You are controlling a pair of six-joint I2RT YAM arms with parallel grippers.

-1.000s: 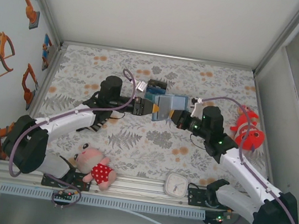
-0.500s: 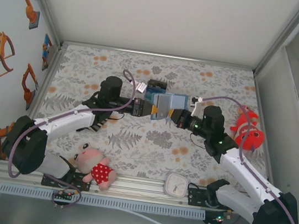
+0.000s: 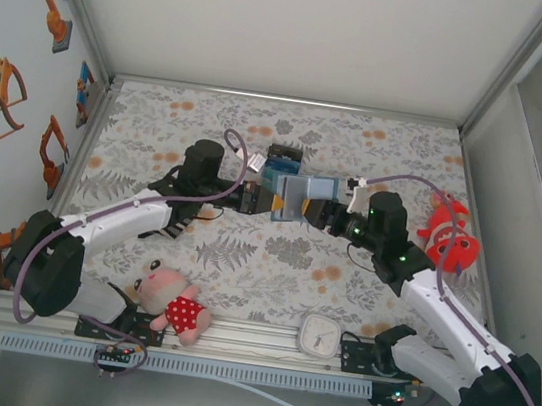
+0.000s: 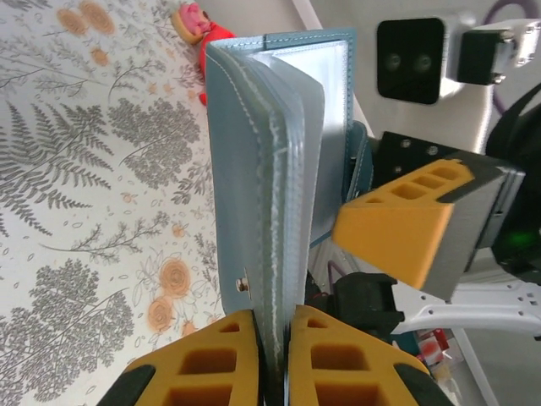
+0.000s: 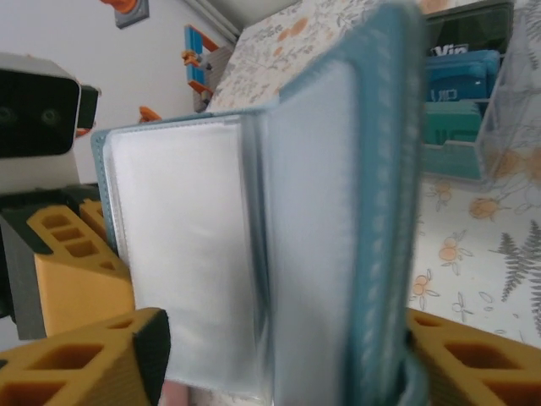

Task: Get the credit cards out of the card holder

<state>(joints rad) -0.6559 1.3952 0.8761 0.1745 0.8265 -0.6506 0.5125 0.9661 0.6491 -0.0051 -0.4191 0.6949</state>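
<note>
Steel-blue, and held off the floral table (image 3: pixel 244 252): pinches the card holder (image 3: pixel 302 195) by one edge in the left gripper (image 4: pixel 275 330), pressed tight onto it. Straddles the fanned-open panels with the right gripper (image 3: pixel 312 211), jaws spread, gripping nothing. Looks partly done, judging by the credit cards (image 5: pixel 461 76) lying beyond on the table. Cannot tell whether the clear sleeves (image 5: pixel 182 254) hide more.

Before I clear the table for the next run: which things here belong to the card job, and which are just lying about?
Job: flat steel-blue bifold card holder, clamped in the left gripper; thin blue, teal and black credit cards on the table behind it.
Lying about: pink plush doll in a red dress; red plush toy; small white square clock.
</note>
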